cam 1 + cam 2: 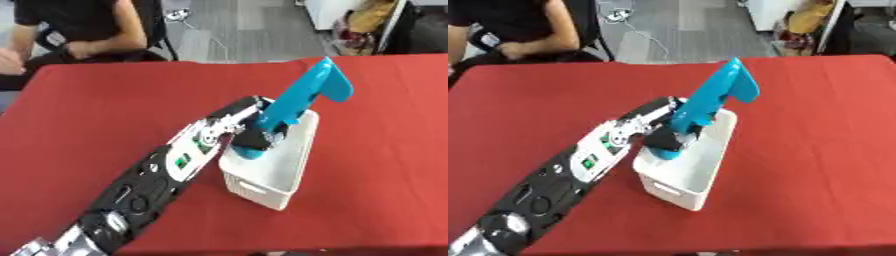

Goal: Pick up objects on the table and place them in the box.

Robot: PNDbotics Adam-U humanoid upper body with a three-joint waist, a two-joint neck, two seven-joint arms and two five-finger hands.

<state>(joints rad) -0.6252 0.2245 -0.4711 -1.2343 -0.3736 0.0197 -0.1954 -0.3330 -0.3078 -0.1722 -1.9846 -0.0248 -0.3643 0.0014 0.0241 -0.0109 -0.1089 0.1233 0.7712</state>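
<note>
A long bright blue object [302,97] with a bent top end stands tilted, its lower end inside the white box [278,175]. My left hand [259,134] reaches in from the lower left over the box's left rim, its fingers curled round the lower part of the blue object. The upper end of the object sticks up and to the right above the box. The box sits on the red table [105,115], a little right of centre. My right hand shows in neither view.
The red cloth runs wide on both sides of the box. A person sits beyond the far left edge of the table [79,30], not touching anything on it. Bags and furniture stand on the floor at the far right.
</note>
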